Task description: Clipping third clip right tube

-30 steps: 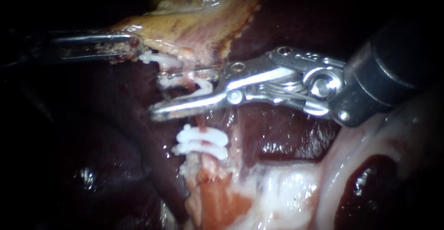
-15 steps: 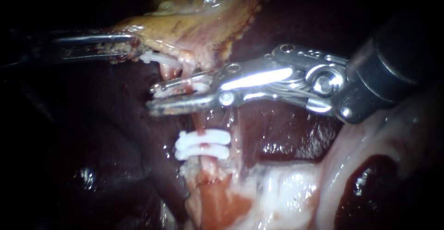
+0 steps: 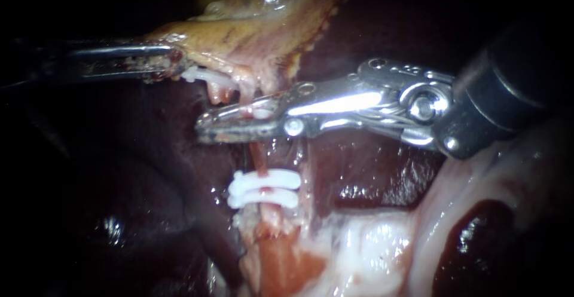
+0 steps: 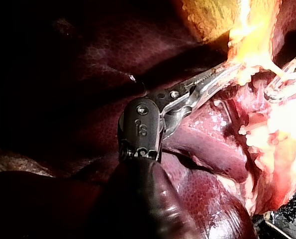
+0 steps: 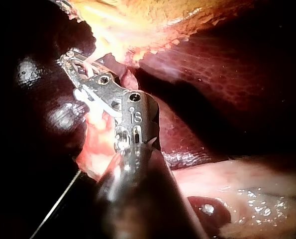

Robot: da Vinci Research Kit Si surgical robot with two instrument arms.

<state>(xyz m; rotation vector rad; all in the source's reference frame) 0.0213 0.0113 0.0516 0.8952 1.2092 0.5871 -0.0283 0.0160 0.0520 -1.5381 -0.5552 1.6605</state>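
A thin reddish tube (image 3: pixel 258 164) runs down from the yellow gallbladder (image 3: pixel 251 31) to two white clips (image 3: pixel 263 189) stacked across it. My right instrument (image 3: pixel 206 125) comes in from the right. Its jaws lie almost together across the tube above those clips, shut on a white clip (image 3: pixel 260 111) whose edge shows between them. In the right wrist view its jaws (image 5: pixel 70 59) reach under the gallbladder's edge. My left instrument (image 3: pixel 164 58) is shut on the gallbladder's lower edge and holds it up and to the left. The left wrist view shows the same hold (image 4: pixel 226 70).
Another white clip (image 3: pixel 206 77) sits just under the left instrument's jaws. Dark liver (image 3: pixel 119 171) surrounds the site. Pale wet tissue (image 3: pixel 371 243) and a dark red pool (image 3: pixel 472 237) lie at the lower right. The right instrument's wide wrist (image 3: pixel 418 109) spans the liver.
The right instrument's jaws have gone from wide open around the tube to nearly together, squeezing the white clip flat onto it. The left instrument has held still.
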